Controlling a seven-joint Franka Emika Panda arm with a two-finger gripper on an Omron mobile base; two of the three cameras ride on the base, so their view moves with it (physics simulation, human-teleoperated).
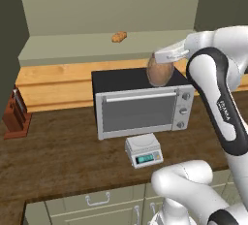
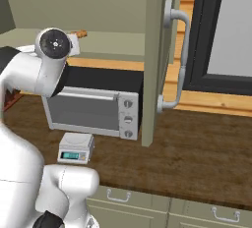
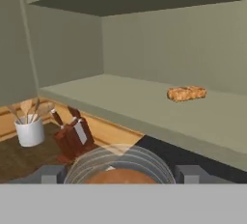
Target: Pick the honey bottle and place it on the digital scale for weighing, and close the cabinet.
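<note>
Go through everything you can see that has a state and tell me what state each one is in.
Brown rounded honey bottle: held in the pincer, raised at the toaster oven's top.
Pincer: shut on the bottle.
Small white-grey digital scale: bare, teal display lit.
Sage-green wall cabinet: door open.
Silver toaster oven with black top: door shut.
Orange-brown bread lump: lying on the cabinet shelf.

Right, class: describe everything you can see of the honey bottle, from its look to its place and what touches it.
The honey bottle is a small rounded amber-brown bottle, smooth and glossy-looking. It is upright, held at its top by the gripper, above the black top of the toaster oven; whether its base touches the oven cannot be told. In the hand view its see-through body, brown inside, sits between the fingertips.
</note>
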